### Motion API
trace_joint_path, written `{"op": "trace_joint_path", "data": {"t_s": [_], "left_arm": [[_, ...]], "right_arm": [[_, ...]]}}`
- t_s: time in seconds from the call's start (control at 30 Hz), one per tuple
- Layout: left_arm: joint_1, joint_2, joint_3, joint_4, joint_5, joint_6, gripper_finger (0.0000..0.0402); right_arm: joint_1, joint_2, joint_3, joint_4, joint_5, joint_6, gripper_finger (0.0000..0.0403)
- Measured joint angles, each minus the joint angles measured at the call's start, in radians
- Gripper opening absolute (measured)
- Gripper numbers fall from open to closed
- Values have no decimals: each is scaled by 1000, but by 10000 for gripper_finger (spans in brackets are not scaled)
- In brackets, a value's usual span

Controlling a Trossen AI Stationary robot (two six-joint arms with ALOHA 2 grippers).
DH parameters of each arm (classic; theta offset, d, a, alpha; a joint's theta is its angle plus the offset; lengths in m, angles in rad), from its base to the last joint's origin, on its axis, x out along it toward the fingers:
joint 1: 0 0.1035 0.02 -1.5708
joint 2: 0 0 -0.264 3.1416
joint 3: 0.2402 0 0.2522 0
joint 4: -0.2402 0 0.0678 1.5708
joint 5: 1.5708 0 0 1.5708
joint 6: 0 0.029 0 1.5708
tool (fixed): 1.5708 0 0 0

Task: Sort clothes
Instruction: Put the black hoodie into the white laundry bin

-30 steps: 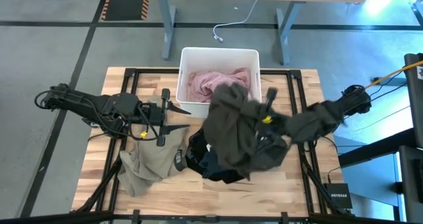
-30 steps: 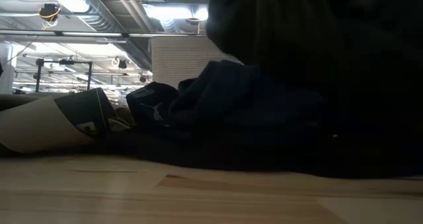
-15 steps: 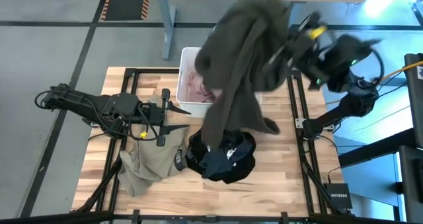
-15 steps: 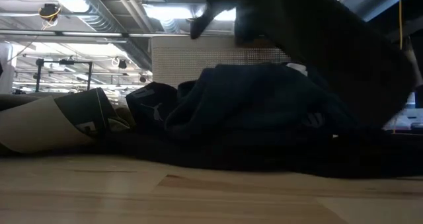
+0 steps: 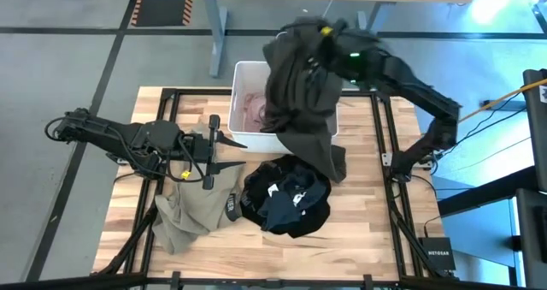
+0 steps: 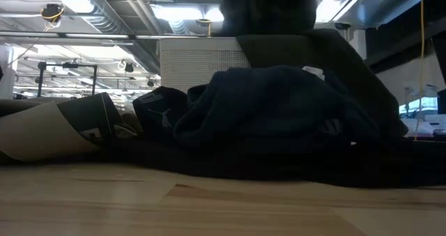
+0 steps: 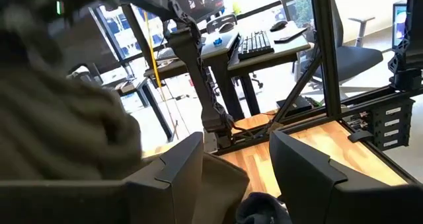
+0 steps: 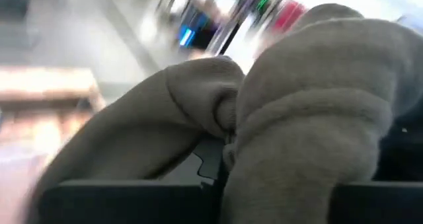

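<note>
High view: the right gripper point(image 5: 318, 35) pinches the dark olive-grey garment point(image 5: 299, 85) above the white bin point(image 5: 242, 74) at the table's far edge, its hem trailing onto the wood. Over the khaki-olive garment point(image 5: 184, 213) near the left edge, the left gripper point(image 5: 229, 153) waits, fingers partly open.

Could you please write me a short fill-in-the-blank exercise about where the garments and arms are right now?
1. The right hand holds the dark olive-grey fabric garment above the white rectangular plastic ____.
2. Inside the white rectangular plastic bin lies the pale ____ knit garment.
3. The left hand, fingers open, hovers over the khaki-olive fabric garment, which lies on the wooden ____.
4. The black fabric garment shows ____ labels.

Missing words: bin; pink; table; white
</note>
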Motion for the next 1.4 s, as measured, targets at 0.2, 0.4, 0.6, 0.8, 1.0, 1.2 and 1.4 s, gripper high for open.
{"op": "trace_joint_path", "data": {"t_s": [0.2,0.4,0.6,0.8,1.0,1.2,1.4], "left_arm": [[0,0,0,0,0,1,170],[0,0,0,-18,0,-23,170],[0,2,1,-61,0,-29,170],[0,2,1,-55,0,-29,170],[0,2,1,-54,0,-50,170],[0,2,1,-56,0,-59,170],[0,2,1,-55,0,-58,170]], "right_arm": [[-20,143,1,-264,-14,85,93],[-3,202,1,-337,48,135,170],[52,166,25,-429,54,164,239],[149,97,84,-688,0,370,260],[313,34,46,-900,-29,630,261],[505,-68,-199,-878,3,812,261],[613,-205,-542,-791,52,1057,262]]}}
